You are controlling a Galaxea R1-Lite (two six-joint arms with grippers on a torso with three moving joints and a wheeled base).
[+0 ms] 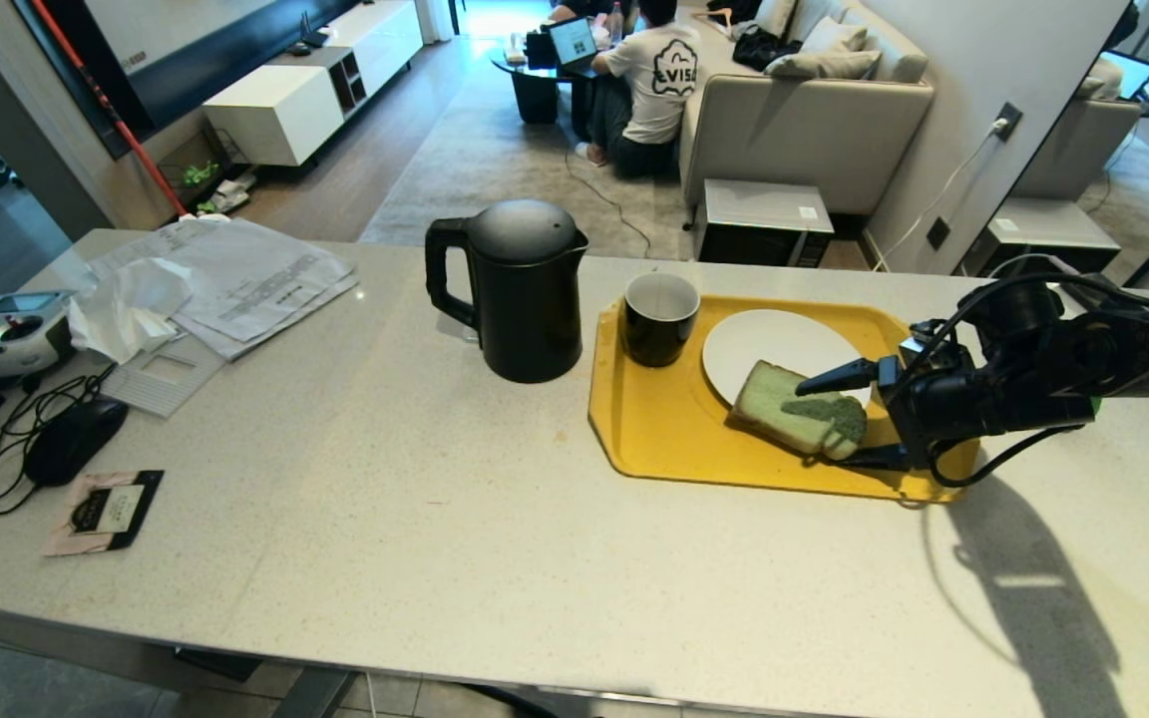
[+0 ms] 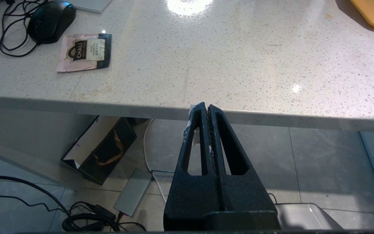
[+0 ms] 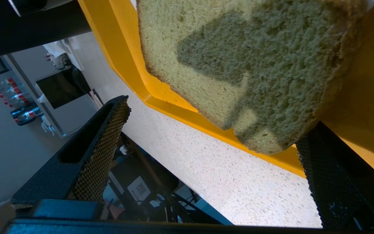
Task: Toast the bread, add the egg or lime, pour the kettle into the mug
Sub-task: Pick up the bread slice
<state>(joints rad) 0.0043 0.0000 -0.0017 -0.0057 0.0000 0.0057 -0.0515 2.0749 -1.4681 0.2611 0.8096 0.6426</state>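
- While the left pincer [image 2: 207, 109] hangs closed and empty just off the counter's [image 1: 415, 519] near edge, the right pincer [image 1: 834, 419] reaches in from the right with its fingers spread wide, one above and one below the bread [image 1: 799, 409], not gripping it.
- Pale green bread lies on the yellow tray [image 1: 664, 419], leaning on the white plate's [image 1: 774, 339] edge.
- On the tray's far left corner stands the mug [image 1: 660, 317].
- Left of the tray, on the counter, stands the kettle [image 1: 520, 294].
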